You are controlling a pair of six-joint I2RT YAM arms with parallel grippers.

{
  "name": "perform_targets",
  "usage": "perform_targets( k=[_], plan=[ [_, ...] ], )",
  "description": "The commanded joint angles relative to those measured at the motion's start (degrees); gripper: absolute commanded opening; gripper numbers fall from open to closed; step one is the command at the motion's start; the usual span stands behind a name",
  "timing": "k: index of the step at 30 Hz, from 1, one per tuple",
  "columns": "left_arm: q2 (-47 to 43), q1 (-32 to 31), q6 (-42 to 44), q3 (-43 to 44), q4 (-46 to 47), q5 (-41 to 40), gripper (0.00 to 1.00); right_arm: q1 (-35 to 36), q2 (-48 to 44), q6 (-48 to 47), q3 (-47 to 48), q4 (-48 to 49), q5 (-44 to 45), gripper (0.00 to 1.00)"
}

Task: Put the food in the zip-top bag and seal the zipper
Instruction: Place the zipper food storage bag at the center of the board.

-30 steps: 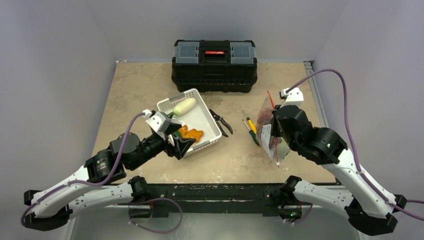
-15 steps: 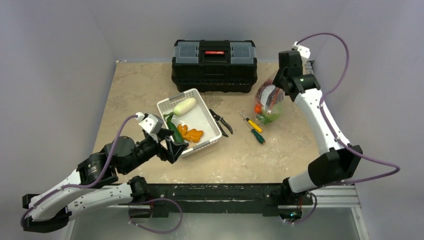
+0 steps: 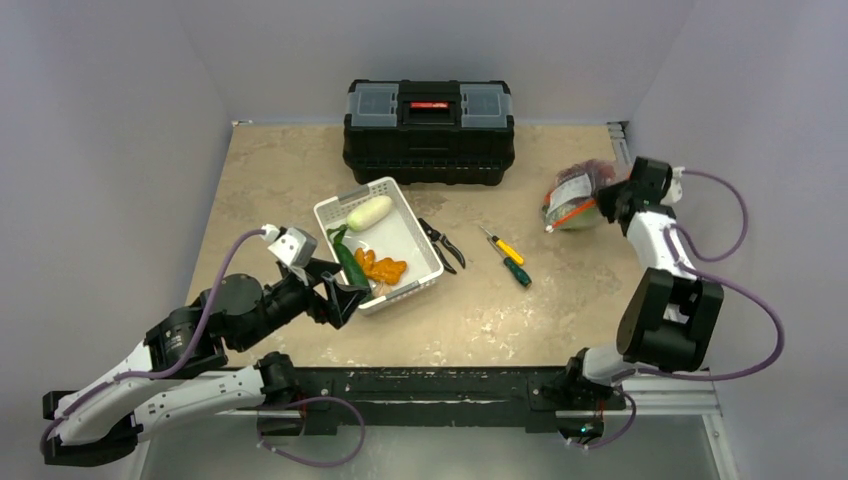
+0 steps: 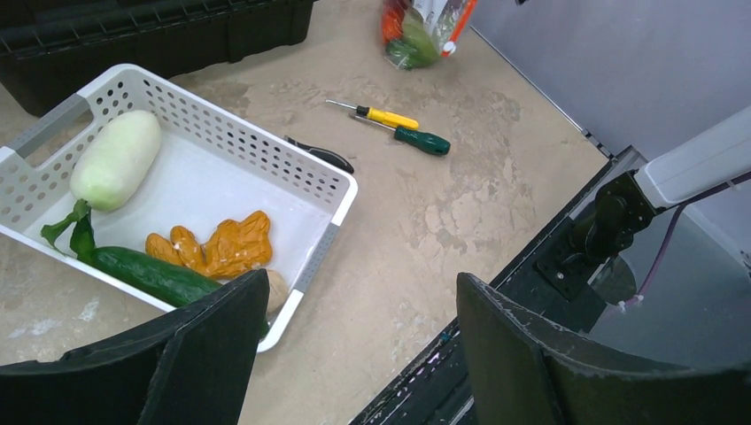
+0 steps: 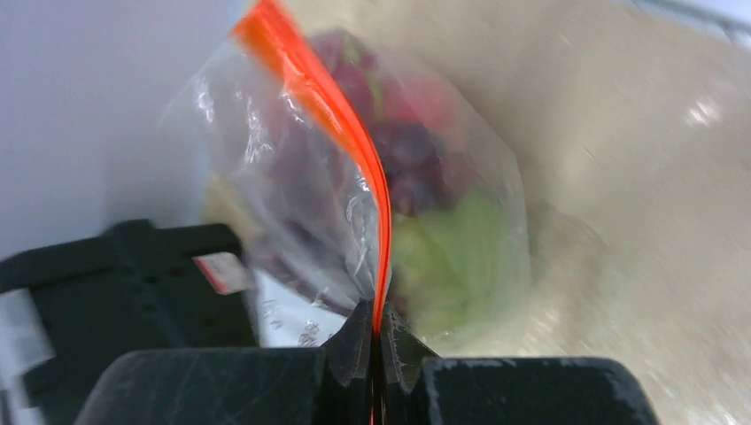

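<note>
- Top external: the left gripper [image 3: 336, 291] hangs with its fingers spread, holding nothing, just beside the near corner of the white basket [image 3: 331, 207]; in the basket lie the white oblong [image 3: 368, 211], the cucumber [image 3: 350, 263] and the orange chunk [image 3: 384, 268]; the black shears [image 3: 440, 243] lie just right of the basket, then the yellow screwdriver [image 3: 504, 248] and the green screwdriver [image 3: 518, 272]; a black toolbox [image 3: 428, 118] stands at the far edge; the right gripper [image 3: 603, 202] reaches to the far right of the table [image 3: 270, 170], at the zip-top bag [image 3: 578, 185], which is bulging with food
- Left wrist: both dark fingers [image 4: 208, 354] stand wide apart over the basket's near corner and bare table; the bag shows at the top edge, beyond the screwdrivers
- Right wrist: the jaws are pressed together, pinching the zipper [image 5: 339, 111]; the orange-red strip runs up and away from them along the bag's mouth; dark red grapes [image 5: 409, 161] and pale green cabbage [image 5: 453, 257] show through the plastic; the view is blurred, and I cannot tell whether the bag rests on the table
</note>
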Motion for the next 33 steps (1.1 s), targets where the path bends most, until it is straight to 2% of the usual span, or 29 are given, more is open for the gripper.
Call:
perform_targets(
  k=[1,5,7,9,16,18,19,23,27,30,32,33],
  plan=[
    [0.0,0.2,-1.4,-0.3,1.8,1.3,0.77,-1.4,-9.7,6.4,-11.2,7.5,1.8,0.00],
    [0.3,0.2,-1.3,-0.3,2.0,1.9,0.77,-3.6,-14.2,4.2,-17.4,4.9,10.2,0.00],
    [0.3,0.2,-1.3,-0.4,2.0,2.2,0.77,-3.8,-16.4,1.9,-19.1,3.7,15.3,0.05],
    [0.3,0.2,-1.3,-0.5,2.0,2.6,0.77,-3.9,-18.2,0.4,-20.3,1.5,18.6,0.06],
    [0.0,0.2,-1.3,-0.9,1.8,4.5,0.77,-4.0,-28.1,1.7,-31.4,-4.2,15.7,0.11],
    [-0.1,0.2,-1.3,-0.8,1.3,5.3,0.77,-3.9,-32.9,2.7,-33.8,-7.7,14.8,0.15],
    [-0.2,0.2,-1.4,-0.9,1.1,5.7,0.77,-3.9,-35.6,3.2,-34.4,-9.9,15.2,0.20],
    [-0.3,0.2,-1.8,-0.4,-0.4,6.9,0.77,-3.9,-45.3,2.3,-33.2,-18.0,19.2,0.51],
    [-0.6,0.2,-2.2,1.5,-3.3,6.3,0.78,-4.0,-47.0,-0.9,-27.1,-27.0,21.4,0.74],
    [-1.5,0.2,-2.5,3.4,-5.4,4.6,0.78,-4.0,-47.7,-8.3,-22.0,-25.6,14.4,0.86],
    [-2.4,0.2,-2.3,4.8,-6.5,3.3,0.78,-3.8,-47.9,-12.4,-18.9,-23.3,8.5,0.99],
    [-2.8,0.2,-2.2,5.6,-7.3,2.3,0.78,-3.5,-47.3,-13.3,-16.9,-23.8,7.0,0.99]
  ],
)
